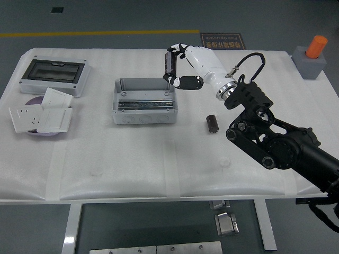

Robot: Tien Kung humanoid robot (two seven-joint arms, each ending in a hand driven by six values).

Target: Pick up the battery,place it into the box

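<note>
The battery (212, 124), a short black cylinder, lies on the white table to the right of the box. The grey open box (143, 115) stands at the table's middle, with a metal rail inside it. My right hand (174, 73) hangs over the box's far right corner, well to the left of and beyond the battery. Its white fingers (170, 61) with black pads point downward, the thumb stands apart from them, and I see another dark cylinder between them. The black right arm (265, 143) reaches in from the lower right and passes just right of the battery.
A grey enclosure with a dark window (53, 74) sits at the far left. White socket plates (39, 116) lie in front of it on a purple disc. A grey block with an orange cylinder (312, 55) stands at the far right corner.
</note>
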